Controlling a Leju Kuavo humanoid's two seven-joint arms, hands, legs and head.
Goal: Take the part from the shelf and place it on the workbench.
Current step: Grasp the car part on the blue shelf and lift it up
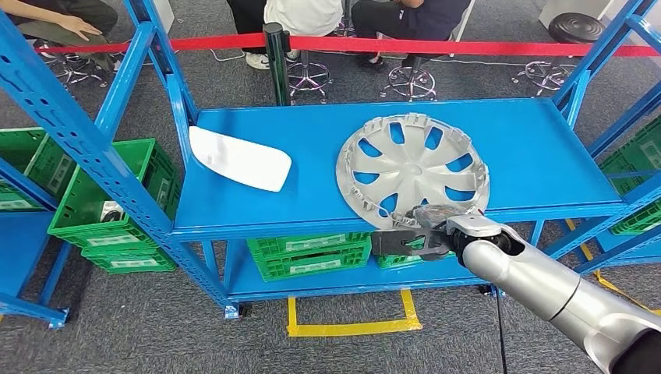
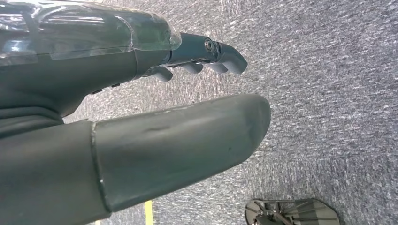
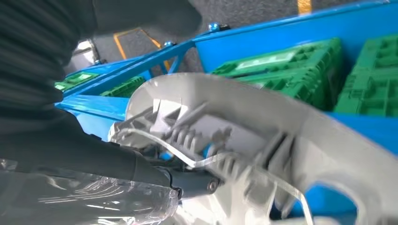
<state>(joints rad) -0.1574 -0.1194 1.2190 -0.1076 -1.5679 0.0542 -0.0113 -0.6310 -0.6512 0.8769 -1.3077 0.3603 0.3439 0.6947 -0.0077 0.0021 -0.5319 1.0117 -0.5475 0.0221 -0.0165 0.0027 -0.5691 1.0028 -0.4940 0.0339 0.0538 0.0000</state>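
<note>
Risk no. 1 is the grip: your right hand (image 1: pixel 427 227) is at the near rim of the wheel cover (image 1: pixel 412 166), which lies flat on the blue shelf (image 1: pixel 312 132) w/ its front edge at the shelf lip. In the right wrist view the fingers (image 3: pixel 195 180) are tucked in among the rim's clips and wire ring, so it looks like a hold on the edge only, but you can't tell how firmly they close. Lift from one edge and the cover may tilt, slip out, or drag off the lip; clips could snag too. The white panel (image 1: pixel 238 158) sits well apart, so no clash there. Left hand (image 2: pixel 141 117) hangs over the carpet, fingers loosely apart, holding nothing. Workbench isn't visible, so the drop spot is unknown.
</note>
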